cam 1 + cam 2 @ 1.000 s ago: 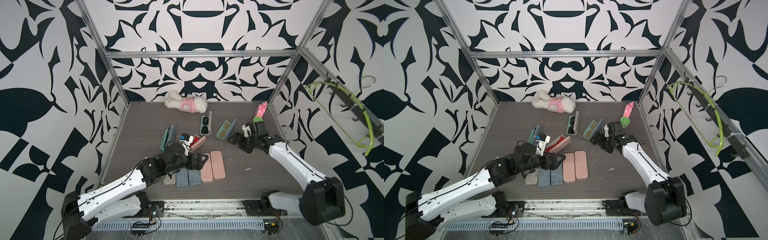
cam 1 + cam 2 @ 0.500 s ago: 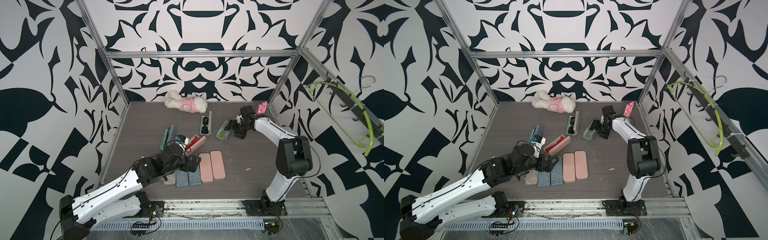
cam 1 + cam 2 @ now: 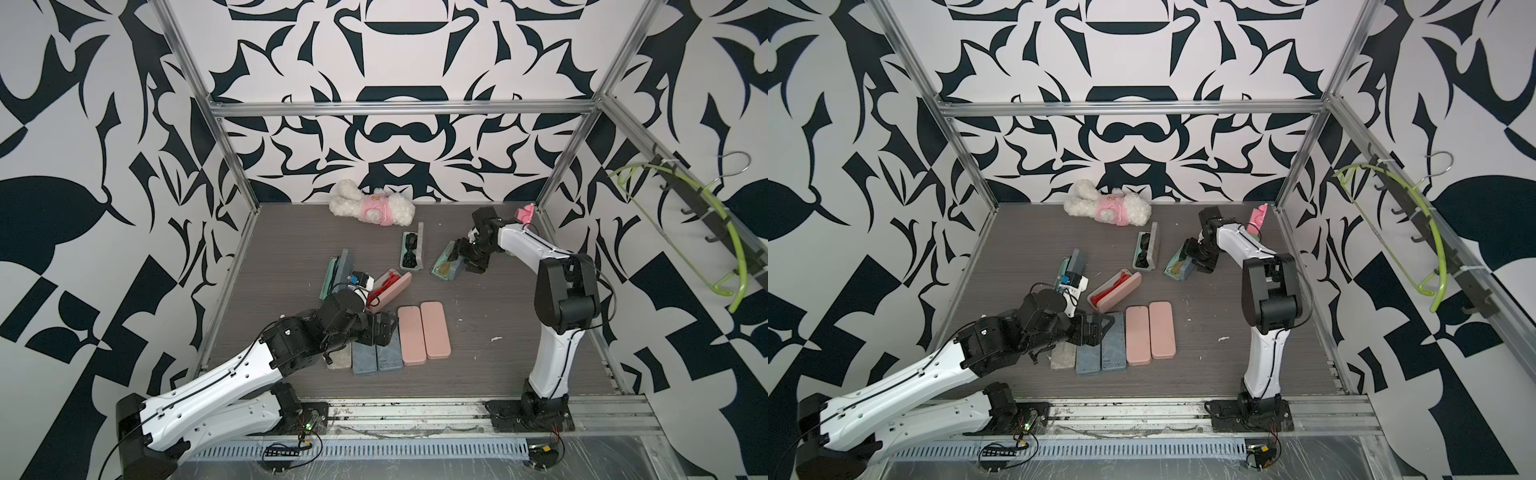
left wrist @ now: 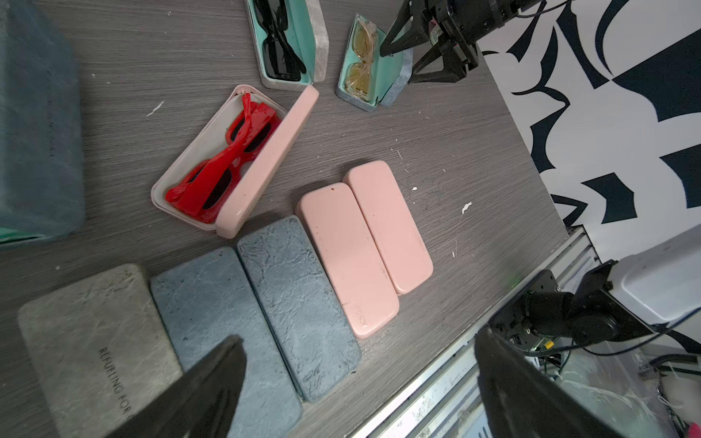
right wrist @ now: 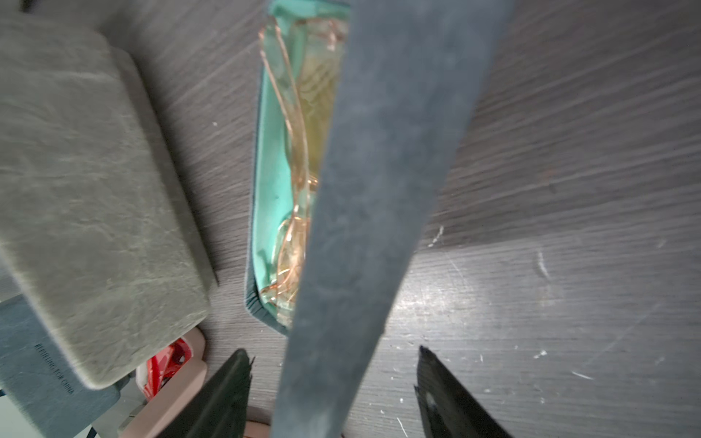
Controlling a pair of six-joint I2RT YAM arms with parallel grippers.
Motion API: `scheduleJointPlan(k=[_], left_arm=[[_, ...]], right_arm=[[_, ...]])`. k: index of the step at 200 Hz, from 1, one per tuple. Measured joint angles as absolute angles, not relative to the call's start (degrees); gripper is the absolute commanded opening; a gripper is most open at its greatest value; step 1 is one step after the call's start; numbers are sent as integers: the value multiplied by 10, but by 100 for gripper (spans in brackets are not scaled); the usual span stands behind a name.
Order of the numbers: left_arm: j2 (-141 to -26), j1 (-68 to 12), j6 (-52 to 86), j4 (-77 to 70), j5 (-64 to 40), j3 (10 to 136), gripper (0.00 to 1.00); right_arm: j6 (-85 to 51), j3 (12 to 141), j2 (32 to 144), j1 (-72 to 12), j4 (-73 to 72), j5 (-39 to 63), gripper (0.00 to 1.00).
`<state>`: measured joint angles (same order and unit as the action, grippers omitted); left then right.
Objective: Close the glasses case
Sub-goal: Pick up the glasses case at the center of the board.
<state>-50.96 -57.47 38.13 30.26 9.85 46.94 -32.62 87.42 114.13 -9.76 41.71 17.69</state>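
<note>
Worktop (image 3: 478, 374): cluttered, several cases open and shut. Only the blue case concerns this step.

Left arm (image 3: 232, 374): low over the near row of shut cases. Left claw (image 4: 358, 339) has its fingers wide apart and carries nothing. It is well away from the work.

Right arm (image 3: 552, 332): reaches to the far right of the worktop. Right claw (image 5: 333, 352) has its fingers apart and astride the raised lid, with a gap showing on each side, so nothing is clamped.

Blue case (image 3: 446, 266): open on the far right of the worktop, just beside the grey case (image 3: 413, 251). In both top views it sits directly under the right claw.

Lid (image 5: 379, 170): near upright, leaning a little over the teal tray (image 5: 273, 170).

Glasses (image 5: 299, 151): amber, lying in the tray. I cannot tell whether every part sits below the rim.

Assessment: the step in hand is tipping the lid over. I would push with the finger on the lid's outer face, high up near its free edge. The push should turn downward as the lid falls, because a purely sideways shove is likely to skate the light case across the worktop. The finger over the tray must lift clear first or the lid will close on it. I would finish with a firm press on top until the lid seats.
</note>
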Motion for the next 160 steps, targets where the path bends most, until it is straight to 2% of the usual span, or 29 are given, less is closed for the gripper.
scheduleJointPlan(k=[53, 160], left_arm=[[-508, -575, 387, 310, 99, 454, 99], [-511, -575, 390, 308, 98, 448, 100]], right_arm=[[-301, 881, 1147, -98, 437, 160, 48], [-268, 881, 1147, -106, 464, 125, 26]])
